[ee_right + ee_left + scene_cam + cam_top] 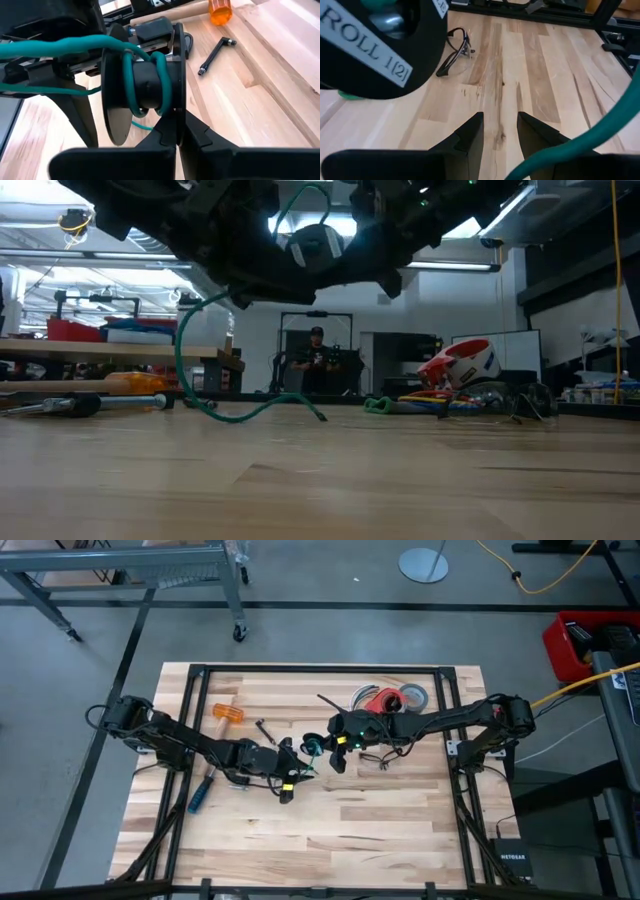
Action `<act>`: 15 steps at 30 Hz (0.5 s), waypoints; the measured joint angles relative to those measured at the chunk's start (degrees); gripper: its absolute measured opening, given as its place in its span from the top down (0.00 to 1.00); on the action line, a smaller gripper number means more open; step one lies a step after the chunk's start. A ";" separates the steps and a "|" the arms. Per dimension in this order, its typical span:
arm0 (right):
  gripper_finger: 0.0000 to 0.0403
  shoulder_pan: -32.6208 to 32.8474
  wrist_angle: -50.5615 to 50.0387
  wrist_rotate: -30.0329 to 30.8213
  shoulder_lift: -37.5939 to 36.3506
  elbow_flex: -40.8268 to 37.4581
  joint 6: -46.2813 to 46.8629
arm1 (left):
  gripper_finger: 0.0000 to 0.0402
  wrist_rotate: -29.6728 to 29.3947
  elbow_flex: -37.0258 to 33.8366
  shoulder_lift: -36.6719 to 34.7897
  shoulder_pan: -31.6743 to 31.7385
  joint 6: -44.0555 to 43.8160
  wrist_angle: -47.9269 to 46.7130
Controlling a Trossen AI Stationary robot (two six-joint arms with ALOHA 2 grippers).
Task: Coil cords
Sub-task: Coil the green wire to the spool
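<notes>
- Pinch at the near edge: the fingers of my right gripper (179,129) are pressed together on the rim of a black spool (142,87), held off the table near its middle.
- Teal-green cord (131,80) is wound in a few turns round the spool's hub. One strand runs off it across my left arm's dark body.
- Beside it, my left gripper (500,121) hangs just short of the spool, its fingers (470,135) parted by a narrow gap with only bare boards showing between them.
- The same cord crosses in front of one left finger. From these views I cannot tell whether it touches that finger.
- A black disc labelled ROLL 1[2] (375,47) fills the corner of my left wrist view, with a bit of teal showing in its centre.
- In the low view, the cord drops from the spool in a loop, and its free end lies on the wooden table (400,830).
- A pair of clear glasses with black frames (455,47) lies on the boards beyond my left fingers, well apart from both grippers.
- Farther out on my left side lie a hex key (215,54), an orange-headed mallet (227,713) and a blue-handled screwdriver (200,796).
- At the far edge, behind my right arm, sit a red tape roll (383,698) and a grey tape roll (414,695).
- Beyond the table, a person (316,358) stands in the room.
</notes>
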 joint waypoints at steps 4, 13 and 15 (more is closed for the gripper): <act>0.99 0.00 1.14 0.00 0.00 0.00 -0.02 | 0.80 0.02 0.00 0.00 -0.03 0.01 -0.01; 0.99 0.00 6.26 3.93 0.00 0.00 -0.04 | 0.99 -0.93 0.00 0.00 -0.13 -2.86 -0.20; 0.99 0.00 9.61 5.19 0.00 0.00 -0.03 | 1.00 -1.98 0.00 0.00 -0.35 -3.70 -0.56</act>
